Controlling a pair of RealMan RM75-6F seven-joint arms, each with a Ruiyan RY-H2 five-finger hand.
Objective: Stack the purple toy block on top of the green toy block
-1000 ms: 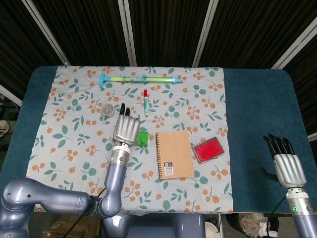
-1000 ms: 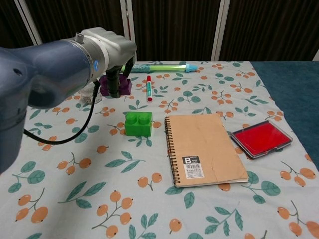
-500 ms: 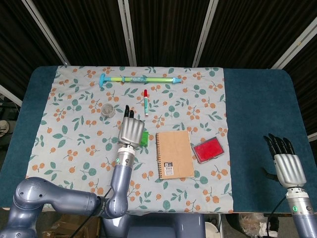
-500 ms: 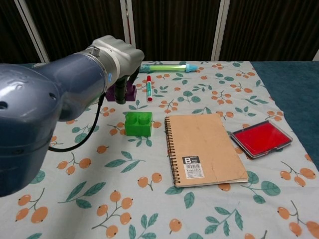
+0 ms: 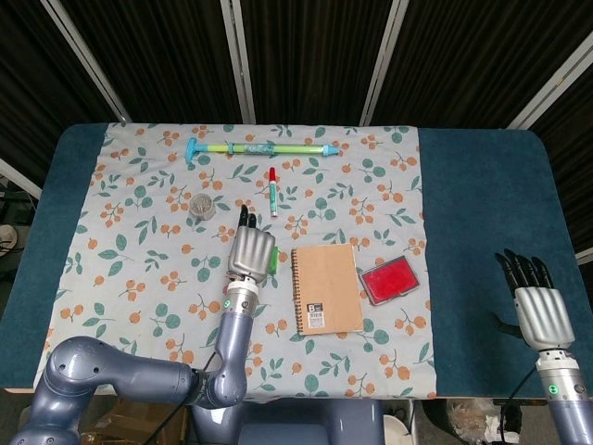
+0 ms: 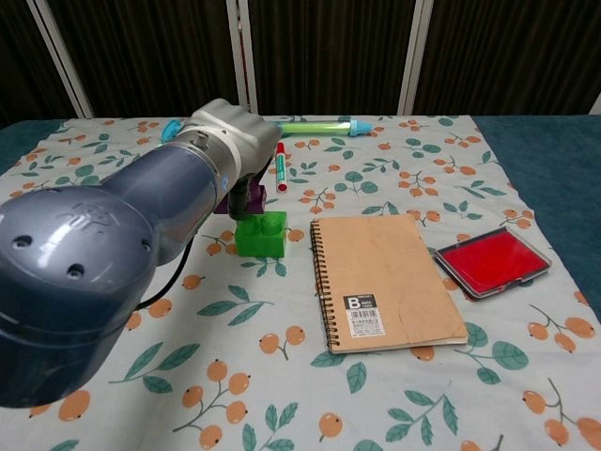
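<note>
My left hand [image 5: 252,252], smooth brushed metal with dark fingertips, hangs over the middle of the table, just left of the notebook. It holds the purple toy block [image 6: 252,196], a glossy plastic brick that shows only as a sliver under my fingers in the chest view. That block sits just above the green toy block [image 6: 260,233], a shiny two-stud brick resting on the cloth; whether the two touch I cannot tell. From the head view only a thin green edge [image 5: 273,260] peeks out beside my hand.

My right hand [image 5: 539,311] is held well above the bare blue felt near the table's right edge, fingers straight and slightly apart, holding nothing.

The tablecloth [image 5: 139,232] is pale fabric printed with leaves and orange berries, laid over the blue table [image 5: 482,204]. The notebook [image 5: 326,288] is a flat rectangle with a brown kraft cover and wire spiral down its left side. Right of it lies a shallow clear case with a red ink pad [image 5: 388,280] inside. Toward the far edge lies a long green-and-blue plastic tube toy [image 5: 259,148], and nearer, a slim red-capped marker [image 5: 273,190]. A small round greyish object [image 5: 201,206] sits left of the marker.
</note>
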